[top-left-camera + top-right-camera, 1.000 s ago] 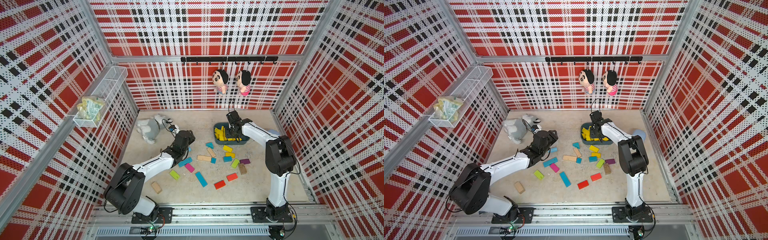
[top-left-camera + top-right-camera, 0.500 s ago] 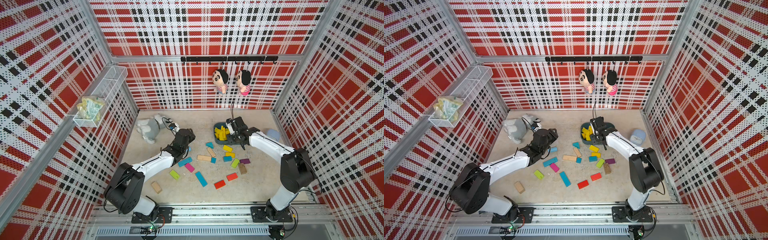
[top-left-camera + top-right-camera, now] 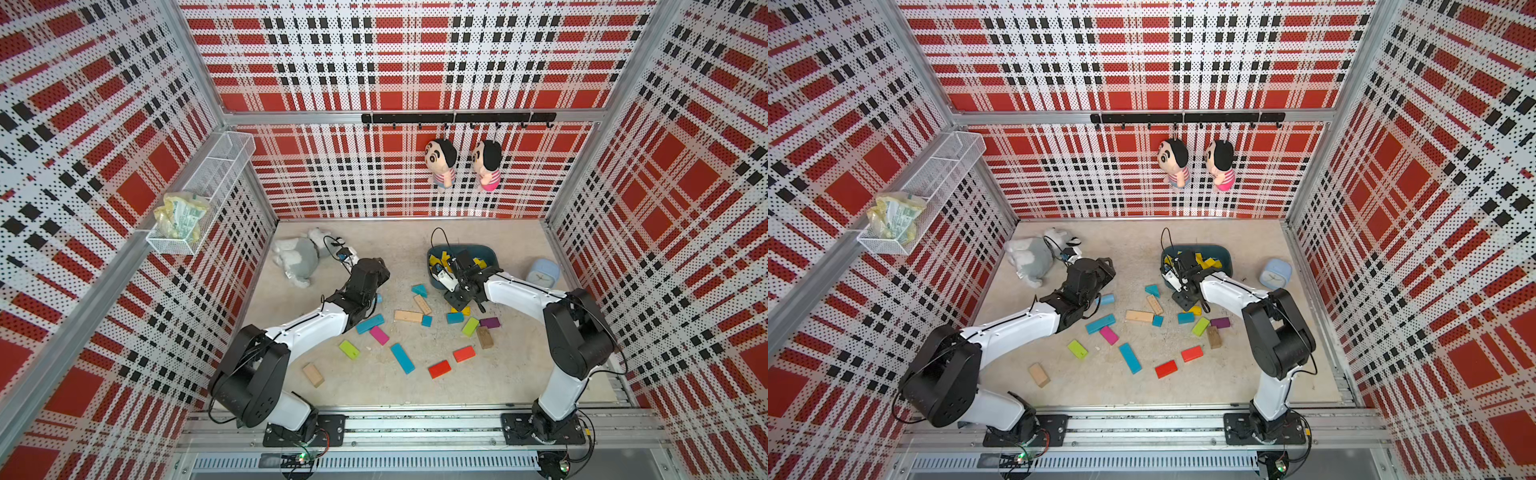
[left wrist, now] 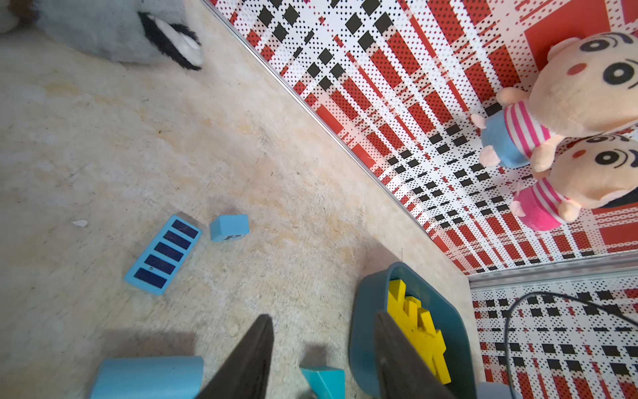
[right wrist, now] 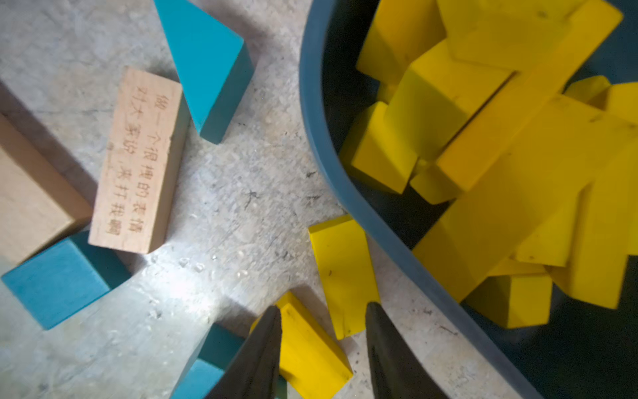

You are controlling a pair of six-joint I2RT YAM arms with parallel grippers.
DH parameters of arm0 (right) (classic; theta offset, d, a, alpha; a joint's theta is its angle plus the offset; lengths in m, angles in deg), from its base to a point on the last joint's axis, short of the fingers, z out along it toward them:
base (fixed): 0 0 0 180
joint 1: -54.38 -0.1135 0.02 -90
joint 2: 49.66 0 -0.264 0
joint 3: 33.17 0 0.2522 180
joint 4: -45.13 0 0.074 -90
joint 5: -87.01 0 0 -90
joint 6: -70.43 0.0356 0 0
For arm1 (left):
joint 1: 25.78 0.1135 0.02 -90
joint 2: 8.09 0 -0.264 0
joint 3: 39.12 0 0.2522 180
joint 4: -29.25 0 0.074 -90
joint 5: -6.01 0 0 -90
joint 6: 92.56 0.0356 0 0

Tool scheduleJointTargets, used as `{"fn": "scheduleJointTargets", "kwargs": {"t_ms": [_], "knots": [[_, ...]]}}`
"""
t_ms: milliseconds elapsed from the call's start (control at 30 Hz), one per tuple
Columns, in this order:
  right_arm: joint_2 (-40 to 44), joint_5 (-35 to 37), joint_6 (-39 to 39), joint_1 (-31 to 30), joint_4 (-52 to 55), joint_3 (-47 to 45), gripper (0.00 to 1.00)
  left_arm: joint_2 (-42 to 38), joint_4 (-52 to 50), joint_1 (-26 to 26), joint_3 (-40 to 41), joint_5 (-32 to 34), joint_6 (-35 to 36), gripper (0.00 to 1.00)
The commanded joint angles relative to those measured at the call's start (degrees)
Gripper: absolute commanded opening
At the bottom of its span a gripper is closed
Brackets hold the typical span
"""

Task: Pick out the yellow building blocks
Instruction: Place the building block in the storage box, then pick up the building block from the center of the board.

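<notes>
The right arm [image 3: 519, 293], which a second ago reached over the blue bin [image 3: 487, 249] in the upper right of the floor, has swung out and down to the floor just below its rim. The left arm [image 3: 307, 326] has not moved, and the left gripper [image 4: 321, 314] hangs with its fingers spread on nothing. So one drop-off looks done and the next pick is starting. The right gripper [image 5: 323, 305] is parted and straddles one loose block [image 5: 310, 349] at the bottom of the wrist view, apparently not yet pinching it. Most yellow building blocks [image 5: 518, 155] lie piled in the one bin, too overlapped to count exactly. Two remain outside: the straddled one and a flat one [image 5: 340, 273] just beside the rim. Lower in both top views lie two red bricks [image 3: 464, 354], two lime bricks [image 3: 349, 349], one magenta block [image 3: 379, 335] and one purple block [image 3: 489, 322].
</notes>
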Motion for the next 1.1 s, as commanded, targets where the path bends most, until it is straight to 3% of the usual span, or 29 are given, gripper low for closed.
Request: {"fn": "scheduleJointTargets", "kwargs": {"t_ms": [0, 367, 733, 1067], "knots": [[-1.8, 0.7, -0.3, 0.5, -0.6, 2.3, 0.44, -1.7, -0.5, -0.1, 0.9, 1.4, 0.0, 0.51], [-5.4, 3.2, 2.4, 2.2, -1.6, 2.7, 0.47, -1.8, -0.6, -0.1, 0.8, 1.2, -0.2, 0.5], [-7.4, 0.3, 3.3, 3.9, -1.8, 1.9, 0.49, -2.4, -0.9, -0.1, 1.1, 1.3, -0.1, 0.5], [-8.9, -3.0, 3.2, 4.7, -0.4, 2.2, 0.4, -2.9, -1.3, -0.1, 1.2, 1.7, 0.1, 0.5]]}}
